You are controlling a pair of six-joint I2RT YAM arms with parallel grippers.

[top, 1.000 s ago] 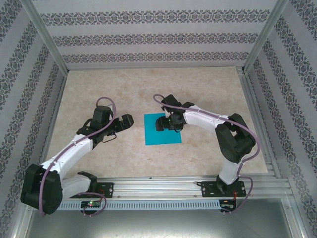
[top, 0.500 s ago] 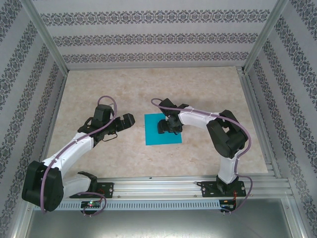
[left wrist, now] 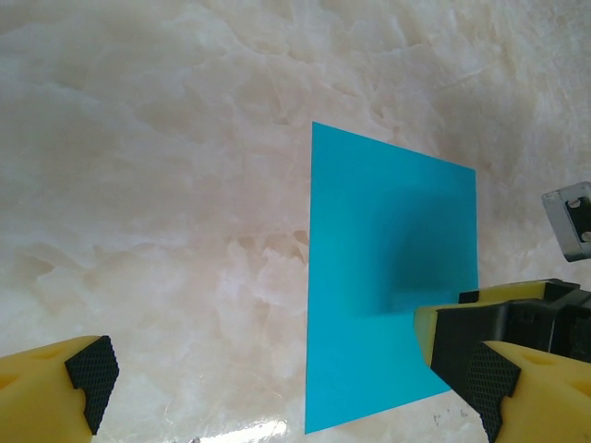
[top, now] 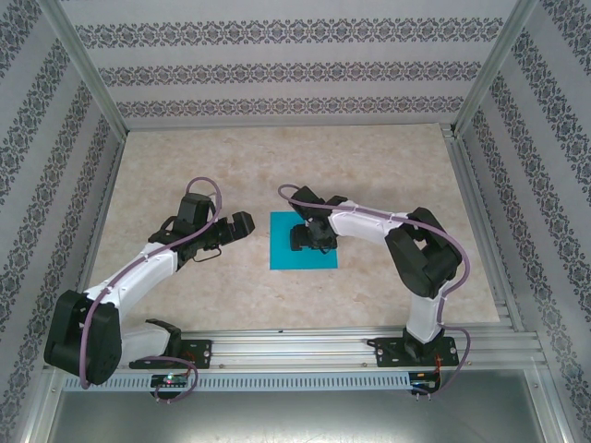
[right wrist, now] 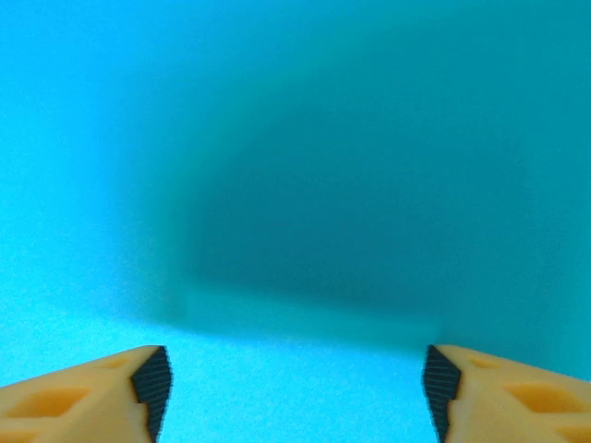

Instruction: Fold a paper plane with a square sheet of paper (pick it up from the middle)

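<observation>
Square sheet of paper (top: 286, 255) lying flat on table (top: 369, 157); right gripper (right wrist: 295, 380) poised over it, jaws spread; left gripper (left wrist: 288, 377) nearby, jaws spread wide.

no readable text or labels anywhere

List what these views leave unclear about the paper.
- Top external: the right gripper covers the middle of the square sheet of paper; contact is unreadable.
- Right wrist: the frame cuts off every edge of the sheet; its surface is blurred.
- Left wrist: yellow fingers hide one corner of it.
</observation>
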